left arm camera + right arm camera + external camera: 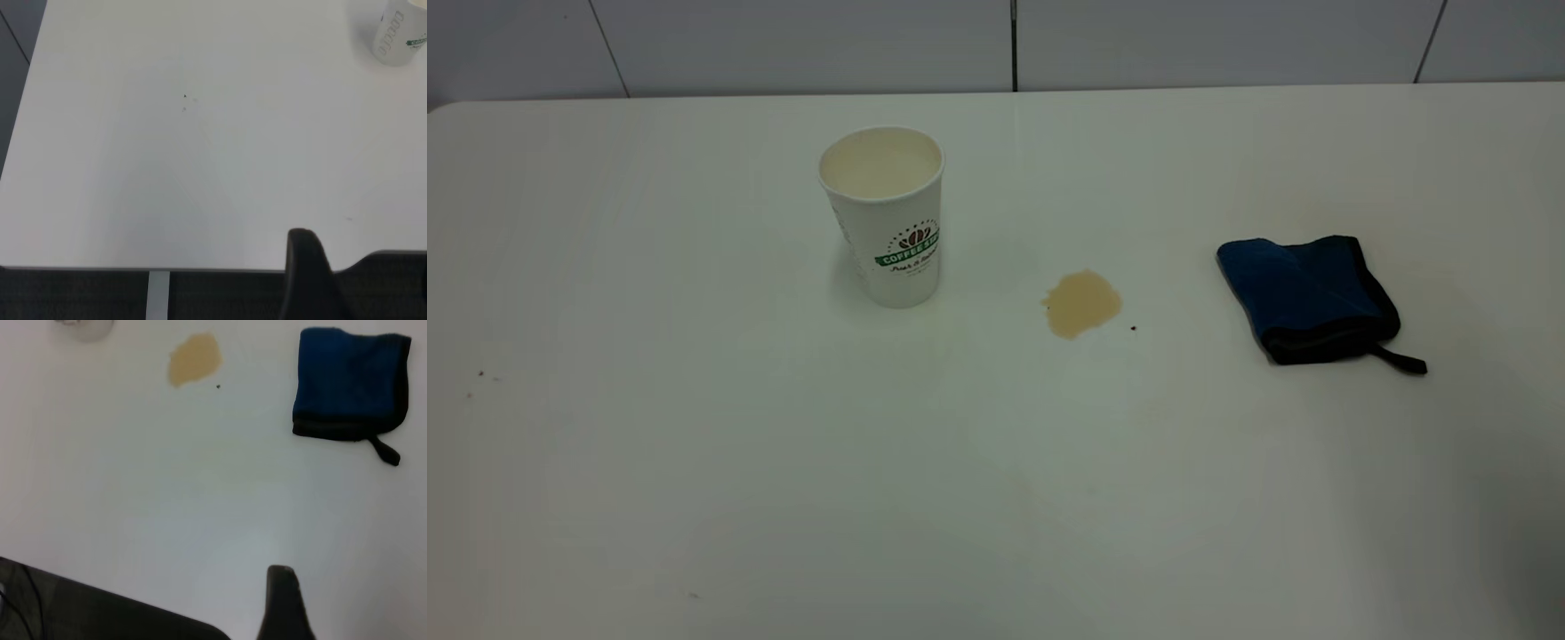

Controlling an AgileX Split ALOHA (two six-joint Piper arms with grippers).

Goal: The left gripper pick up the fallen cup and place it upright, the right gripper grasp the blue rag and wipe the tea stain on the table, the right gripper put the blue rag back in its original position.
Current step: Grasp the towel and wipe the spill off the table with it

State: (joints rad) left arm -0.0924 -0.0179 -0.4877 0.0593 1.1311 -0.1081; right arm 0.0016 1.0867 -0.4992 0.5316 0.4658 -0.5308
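The white paper cup with the green COFFEE banner stands upright at the back left of the white table. The light-brown tea stain lies to its right, near the middle. The folded blue rag with black edging and a loop tab lies flat farther right. Neither gripper shows in the exterior view. Only a dark part of my left gripper shows in its wrist view, over the table's near edge and far from the cup. A dark part of my right gripper is above bare table, well short of the rag and the stain.
A tiny dark speck sits just right of the stain. A few faint specks mark the left side. A tiled wall runs behind the table's far edge. The table's near edge shows in the left wrist view.
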